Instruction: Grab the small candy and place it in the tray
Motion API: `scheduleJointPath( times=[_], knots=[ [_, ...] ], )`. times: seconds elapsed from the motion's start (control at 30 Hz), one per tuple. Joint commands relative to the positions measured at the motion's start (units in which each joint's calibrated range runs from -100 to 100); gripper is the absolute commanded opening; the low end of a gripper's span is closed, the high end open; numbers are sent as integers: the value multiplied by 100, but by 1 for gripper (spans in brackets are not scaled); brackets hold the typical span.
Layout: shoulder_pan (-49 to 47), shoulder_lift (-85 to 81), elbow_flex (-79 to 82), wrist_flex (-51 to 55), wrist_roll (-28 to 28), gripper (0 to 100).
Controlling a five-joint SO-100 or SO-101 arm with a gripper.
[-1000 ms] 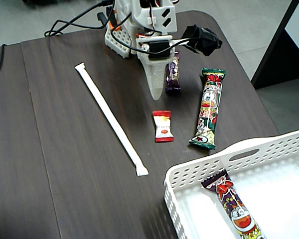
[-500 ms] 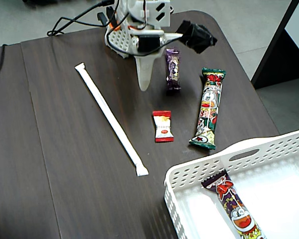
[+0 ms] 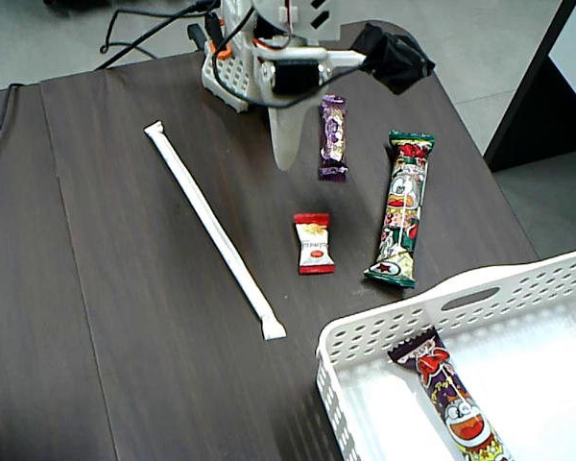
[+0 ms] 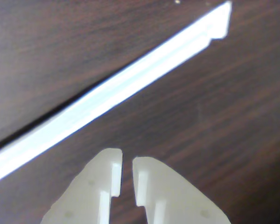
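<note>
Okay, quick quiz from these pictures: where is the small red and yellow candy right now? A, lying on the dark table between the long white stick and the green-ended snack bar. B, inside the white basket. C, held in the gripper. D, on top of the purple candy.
A: in the fixed view the small candy lies flat on the table, with the long white stick to its left and the snack bar to its right.

In the fixed view, the small candy point(image 3: 314, 244) lies between the long stick point(image 3: 214, 230) and a snack bar point(image 3: 401, 208); the tray point(image 3: 384, 327) sits nearer us.
</note>
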Motion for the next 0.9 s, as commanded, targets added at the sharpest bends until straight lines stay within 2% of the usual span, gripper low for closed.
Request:
scheduleJointPath(
  times=[0.0, 0.1, 0.23, 0.33, 0.57, 0.7, 0.87],
  knots=[
    [2, 2098, -1939, 458, -138, 1],
    [10, 3229, -2642, 1109, -548, 1],
    [-5, 4208, -3601, 1854, -264, 1],
    [-57, 4677, -4048, 2239, -437, 1],
    [-79, 4928, -4341, 2222, -1875, 1],
    [-204, 4928, -4322, 1879, -2825, 1],
    [-248, 4928, -4249, 1494, -3696, 1]
  ],
)
